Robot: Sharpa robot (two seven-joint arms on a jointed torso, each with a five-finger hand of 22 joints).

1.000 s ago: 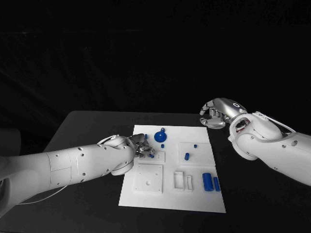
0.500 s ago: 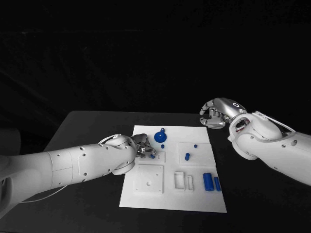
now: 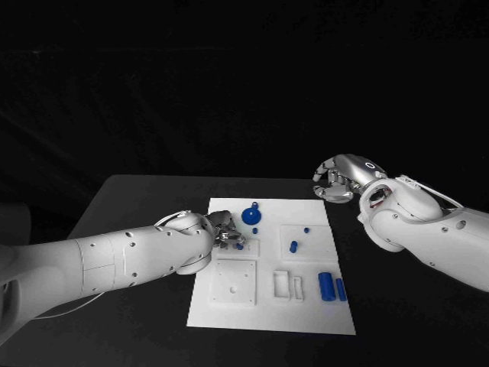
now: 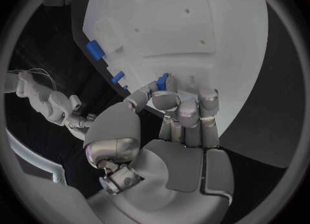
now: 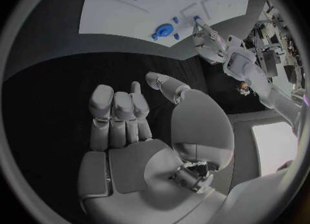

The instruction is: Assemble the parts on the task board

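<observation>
Left hand [image 3: 225, 233] pinching a small blue part [image 4: 162, 82] over white task board [image 3: 311, 306], black table [image 3: 134, 199]; right hand [image 3: 341, 177] curled, empty.

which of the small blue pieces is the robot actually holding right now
The small blue peg, pinched in the fingers of the left hand over the white task board. The round blue disc and two blue cylinders lie untouched.

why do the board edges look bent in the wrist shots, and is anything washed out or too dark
Left wrist view: fisheye bows the task board edges, and its white surface glares pale behind the left hand. Right wrist view: same bowing. Head view: board edges run straight, the room behind is near black, and the right hand shows bright glints.
</observation>
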